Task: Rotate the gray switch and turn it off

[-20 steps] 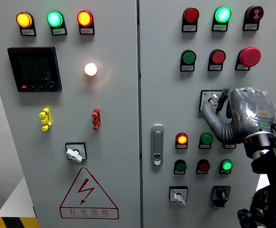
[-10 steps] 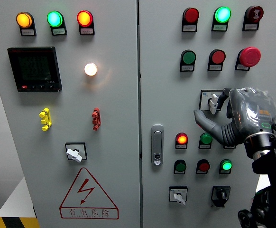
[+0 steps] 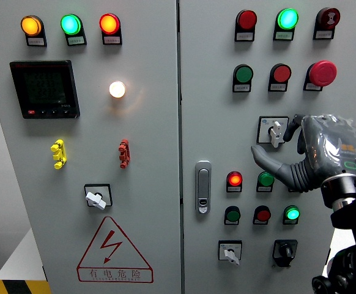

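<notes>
Right hand (image 3: pixel 300 153) open beside gray switch (image 3: pixel 276 132)

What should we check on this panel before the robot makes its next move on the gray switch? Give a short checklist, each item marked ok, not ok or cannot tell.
1. Gray switch in view, unobstructed: ok.
2. Right hand near the switch: ok, just right of it.
3. Fingers gripping the knob: not ok; thumb sits below it, apart.
4. Knob at its off position: cannot tell; it stands roughly upright.
5. Red mushroom button clear of the hand: ok.
6. Left hand position: cannot tell, out of view.
</notes>
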